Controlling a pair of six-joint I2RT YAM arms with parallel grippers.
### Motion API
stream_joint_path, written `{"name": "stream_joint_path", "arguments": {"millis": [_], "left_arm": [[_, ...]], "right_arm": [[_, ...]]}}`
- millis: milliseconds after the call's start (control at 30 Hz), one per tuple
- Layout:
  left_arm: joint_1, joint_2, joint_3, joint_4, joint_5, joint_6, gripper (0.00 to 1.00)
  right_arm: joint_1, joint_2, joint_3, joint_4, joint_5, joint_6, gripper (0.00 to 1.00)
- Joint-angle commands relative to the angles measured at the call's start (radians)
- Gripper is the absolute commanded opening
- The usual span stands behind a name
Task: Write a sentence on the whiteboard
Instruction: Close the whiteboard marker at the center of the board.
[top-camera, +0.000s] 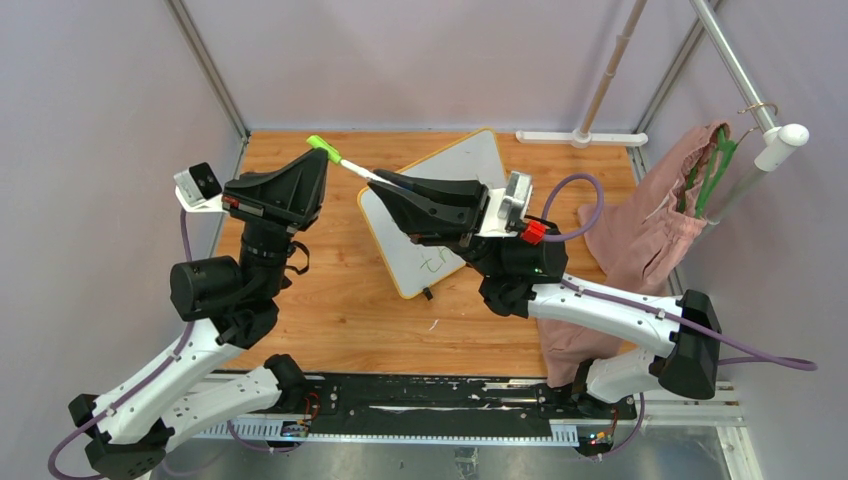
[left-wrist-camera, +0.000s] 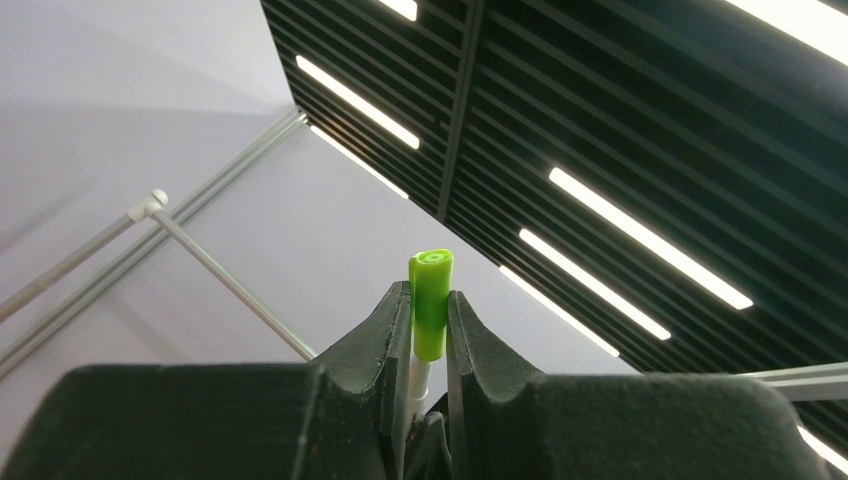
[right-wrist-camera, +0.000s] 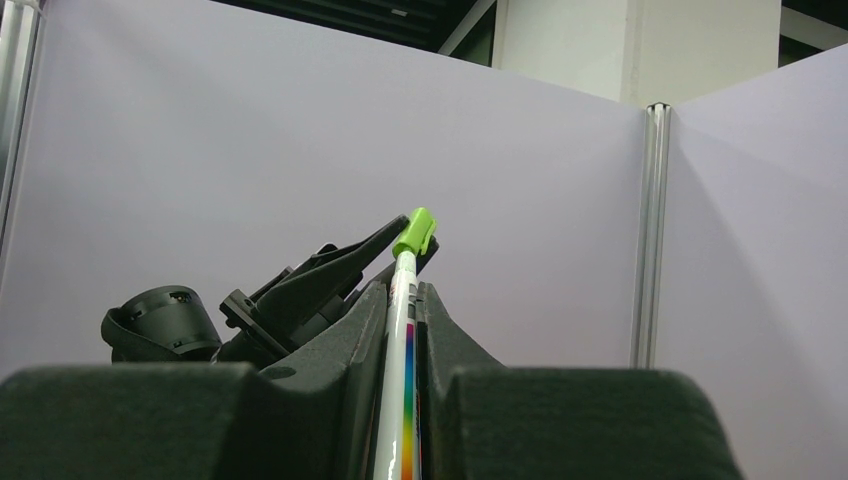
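Observation:
The whiteboard (top-camera: 470, 160) lies tilted on the wooden table, yellow rim showing. Part of the green sentence (top-camera: 437, 262) shows near its front edge; the rest is hidden under my right gripper. A white marker (top-camera: 358, 171) with a bright green cap (top-camera: 322, 147) is held in the air between both grippers. My left gripper (top-camera: 322, 162) is shut on the cap (left-wrist-camera: 431, 300). My right gripper (top-camera: 385, 181) is shut on the marker's white, rainbow-striped body (right-wrist-camera: 400, 345). In the right wrist view the cap (right-wrist-camera: 415, 232) sits between the left gripper's fingers (right-wrist-camera: 335, 268).
A pink cloth (top-camera: 650, 225) hangs on a green hanger (top-camera: 712, 170) from a white rail at the right. A stand's white base (top-camera: 580, 137) sits at the table's back edge. Grey walls close in the left, back and right sides.

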Motion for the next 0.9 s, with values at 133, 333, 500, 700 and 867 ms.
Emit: {"name": "stream_joint_path", "arguments": {"millis": [133, 333, 500, 700, 867], "left_arm": [[0.006, 0.038, 0.042, 0.006, 0.121, -0.027, 0.00], [0.006, 0.062, 0.045, 0.008, 0.156, -0.060, 0.00], [0.006, 0.070, 0.032, 0.008, 0.167, -0.080, 0.00], [0.005, 0.086, 0.024, 0.009, 0.167, -0.098, 0.00], [0.005, 0.091, 0.014, 0.009, 0.167, -0.105, 0.00]], "right_arm": [[0.014, 0.016, 0.054, -0.002, 0.003, -0.024, 0.00], [0.013, 0.023, 0.054, -0.020, -0.001, -0.096, 0.00], [0.017, 0.031, 0.052, -0.049, 0.014, -0.190, 0.00], [0.045, 0.055, 0.050, -0.044, 0.034, -0.335, 0.00], [0.073, 0.070, 0.048, -0.039, 0.046, -0.448, 0.00]]}}
